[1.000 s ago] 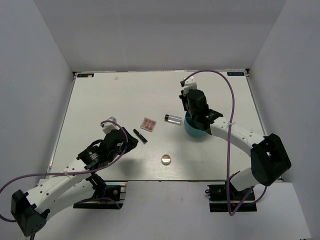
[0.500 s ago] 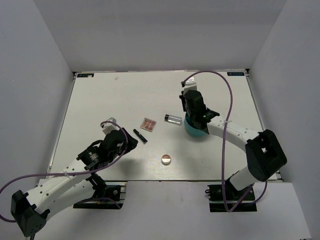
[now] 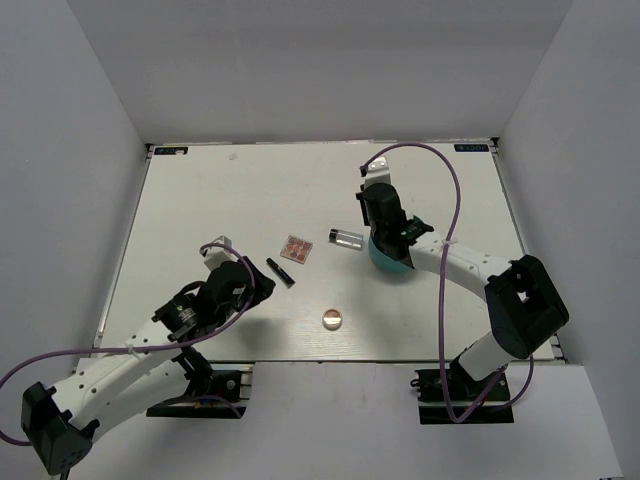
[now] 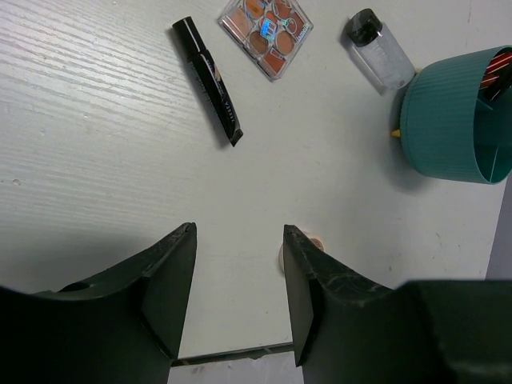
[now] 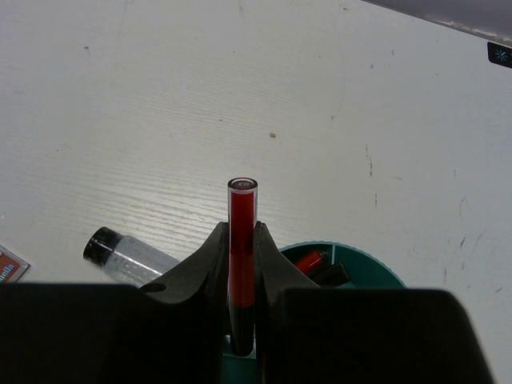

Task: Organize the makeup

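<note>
Shift: right pincer (image 5: 242, 264) pinching red tube (image 5: 242, 206), edged left by teal container (image 5: 370, 270) | left pincer (image 4: 238, 234) spread, barely moved.

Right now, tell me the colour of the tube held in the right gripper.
The tube is red, with a pale-ringed tip; clearest in the right wrist view.

The overhead camera sits high above and behind the arm bases, looking down on the whole table (image 3: 200, 190). The left wrist camera hangs low over the near left, facing far and right between the fingers of the left gripper (image 4: 236, 240). The right wrist camera looks toward the far edge, very close, past the red tube (image 5: 242, 212) in the right gripper (image 5: 240, 232). All three views catch the clear bottle (image 3: 346, 237), the teal container (image 3: 388, 266) and the palette (image 3: 296, 247).
</note>
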You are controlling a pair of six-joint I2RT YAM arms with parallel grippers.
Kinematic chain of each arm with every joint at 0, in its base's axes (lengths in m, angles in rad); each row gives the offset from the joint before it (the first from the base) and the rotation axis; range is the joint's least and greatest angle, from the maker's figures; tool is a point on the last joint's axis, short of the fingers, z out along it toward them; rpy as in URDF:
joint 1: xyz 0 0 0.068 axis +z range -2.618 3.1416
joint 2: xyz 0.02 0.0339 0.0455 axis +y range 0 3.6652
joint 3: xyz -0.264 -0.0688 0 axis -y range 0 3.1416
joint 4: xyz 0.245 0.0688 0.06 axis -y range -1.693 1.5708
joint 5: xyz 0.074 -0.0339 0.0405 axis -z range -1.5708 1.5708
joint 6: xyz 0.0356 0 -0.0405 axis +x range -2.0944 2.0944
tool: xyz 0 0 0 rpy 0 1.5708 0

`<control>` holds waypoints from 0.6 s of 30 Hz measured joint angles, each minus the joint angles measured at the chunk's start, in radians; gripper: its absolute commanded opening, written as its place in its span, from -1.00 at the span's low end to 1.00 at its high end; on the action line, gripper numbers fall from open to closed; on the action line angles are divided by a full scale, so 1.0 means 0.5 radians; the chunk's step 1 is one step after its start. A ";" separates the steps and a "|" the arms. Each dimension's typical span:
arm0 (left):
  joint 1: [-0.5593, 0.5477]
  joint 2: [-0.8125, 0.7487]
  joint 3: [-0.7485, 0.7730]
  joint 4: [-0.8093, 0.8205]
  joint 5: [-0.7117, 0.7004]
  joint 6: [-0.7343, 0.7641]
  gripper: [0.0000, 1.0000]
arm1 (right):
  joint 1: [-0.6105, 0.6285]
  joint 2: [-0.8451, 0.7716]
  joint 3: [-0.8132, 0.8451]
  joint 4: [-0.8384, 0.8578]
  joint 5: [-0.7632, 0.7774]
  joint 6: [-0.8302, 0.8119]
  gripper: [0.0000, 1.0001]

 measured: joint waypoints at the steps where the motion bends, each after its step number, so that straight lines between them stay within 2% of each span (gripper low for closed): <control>1: 0.000 0.000 -0.004 0.000 0.000 -0.001 0.15 | 0.001 0.000 0.000 -0.004 0.005 -0.001 -1.00; 18: 0.000 0.000 -0.011 0.001 -0.002 0.000 0.15 | 0.004 -0.002 -0.024 -0.022 0.063 -0.034 -1.00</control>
